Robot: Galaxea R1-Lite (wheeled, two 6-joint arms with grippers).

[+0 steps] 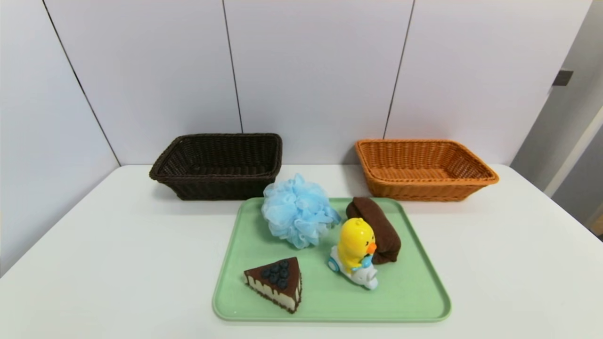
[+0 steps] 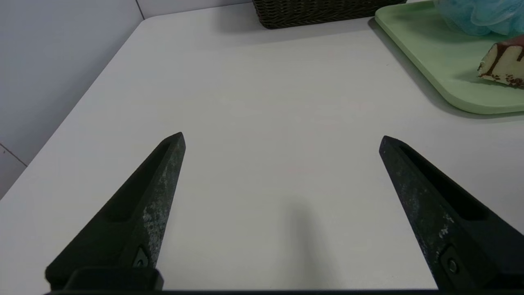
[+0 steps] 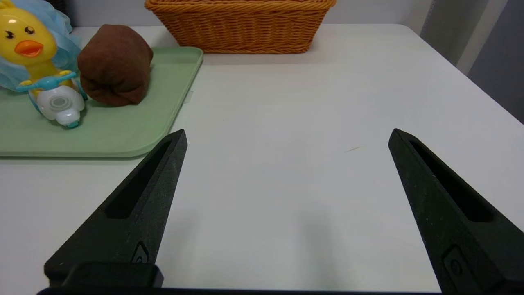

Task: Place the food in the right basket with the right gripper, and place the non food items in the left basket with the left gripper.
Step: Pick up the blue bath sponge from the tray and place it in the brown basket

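On the green tray (image 1: 414, 301): cake slice (image 1: 278, 282) nearest its front edge, firm, best pinched across its sides; puff (image 1: 297, 214) squashy. Left pincer (image 2: 282, 139) and right pincer (image 3: 286, 135) spread, empty.

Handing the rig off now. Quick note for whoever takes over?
Left gripper and right gripper: open, empty, parked over bare table either side of the light green plastic tray.
On the tray: chocolate blueberry cake slice, blue mesh bath pouf, yellow duck scooter toy, rolled brown towel.
Dark brown wicker basket and orange wicker basket: both empty.
Done: nothing. Left: everything.
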